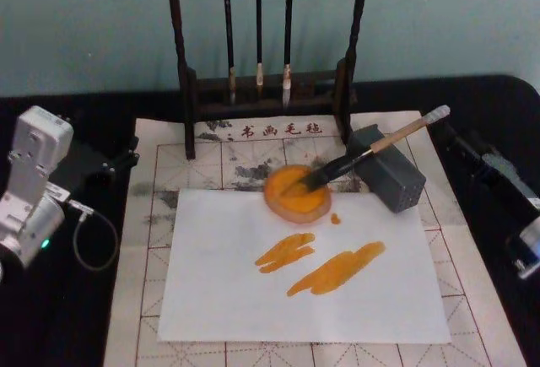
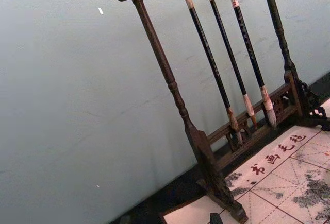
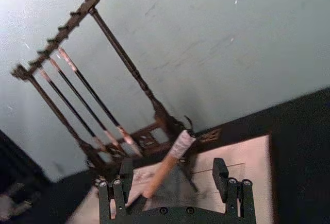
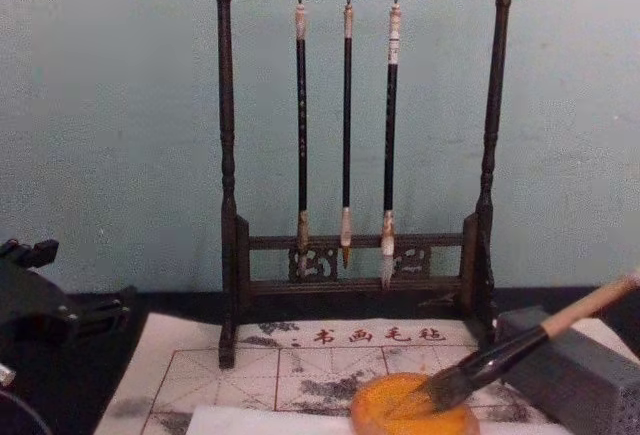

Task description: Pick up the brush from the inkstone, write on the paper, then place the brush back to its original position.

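Observation:
The brush (image 1: 371,152) lies slanted, its dark bristles in the round orange inkstone (image 1: 295,194) and its tan handle propped on a grey block (image 1: 390,169). In the chest view the brush (image 4: 520,345) slopes down into the inkstone (image 4: 412,407). The white paper (image 1: 253,299) lies in front of the inkstone and carries two orange strokes. In the right wrist view my right gripper (image 3: 172,180) is open, its fingers (image 3: 220,175) wide apart on either side of the taped handle end of the brush (image 3: 167,165), not touching it. My left arm (image 1: 29,186) rests at the table's left.
A dark wooden rack (image 1: 266,89) with three thin hanging brushes stands behind the beige grid mat (image 1: 472,299). The rack (image 4: 355,135) spans the back in the chest view. My right arm (image 1: 506,194) sits at the right edge on the black table.

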Available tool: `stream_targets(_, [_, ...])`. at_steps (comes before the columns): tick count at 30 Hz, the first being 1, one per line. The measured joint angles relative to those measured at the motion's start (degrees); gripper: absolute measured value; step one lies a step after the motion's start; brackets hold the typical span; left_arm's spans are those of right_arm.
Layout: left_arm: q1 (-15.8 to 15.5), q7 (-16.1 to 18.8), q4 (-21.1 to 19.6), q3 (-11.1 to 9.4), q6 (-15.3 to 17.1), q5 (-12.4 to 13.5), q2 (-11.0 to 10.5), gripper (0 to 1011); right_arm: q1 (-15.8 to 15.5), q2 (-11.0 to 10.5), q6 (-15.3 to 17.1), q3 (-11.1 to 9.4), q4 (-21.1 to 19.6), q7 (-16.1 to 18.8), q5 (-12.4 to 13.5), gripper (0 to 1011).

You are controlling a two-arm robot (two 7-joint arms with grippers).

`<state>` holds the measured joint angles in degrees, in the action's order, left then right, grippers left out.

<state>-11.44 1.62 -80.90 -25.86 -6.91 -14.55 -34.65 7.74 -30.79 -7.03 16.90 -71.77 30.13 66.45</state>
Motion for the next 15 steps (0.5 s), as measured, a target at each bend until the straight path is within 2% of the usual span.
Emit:
stream_targets(4, [0.0, 0.0, 0.0, 0.0, 0.0, 0.0, 0.0, 1001, -1.59, -1.19, -4.0, 0.08, -1.63, -3.91, -6.05, 1000])
stream_targets(5, [0.0, 0.0, 0.0, 0.0, 0.0, 0.0, 0.0, 1001, -2.01, -1.63, -5.35, 0.39, -2.16, -5.81, -9.16, 1000])
stream_targets(6, [0.0, 0.0, 0.0, 0.0, 0.0, 0.0, 0.0, 1001, -2.15, -1.79, -5.99, 0.56, -2.35, -6.77, -10.52, 1000])
stream_targets(8, [0.0, 0.0, 0.0, 0.0, 0.0, 0.0, 0.0, 1001, -2.31, -2.0, -6.94, 0.89, -2.58, -8.34, -12.99, 1000])
stream_targets(10, [0.0, 0.0, 0.0, 0.0, 0.0, 0.0, 0.0, 1001, -2.24, -2.16, -8.85, 1.82, -2.67, -11.69, -18.53, 1000])
stream_targets(11, [0.0, 0.0, 0.0, 0.0, 0.0, 0.0, 0.0, 1001, -2.24, -2.16, -8.85, 1.82, -2.67, -11.69, -18.53, 1000])
stream_targets(14, [0.0, 0.0, 0.0, 0.0, 0.0, 0.0, 0.0, 1001, -1.7, -1.98, -11.05, 2.77, -2.19, -15.17, -24.82, 1000])
stream_targets(15, [0.0, 0.0, 0.0, 0.0, 0.0, 0.0, 0.0, 1001, -1.6, -1.9, -11.45, 2.92, -2.06, -15.8, -25.96, 1000])
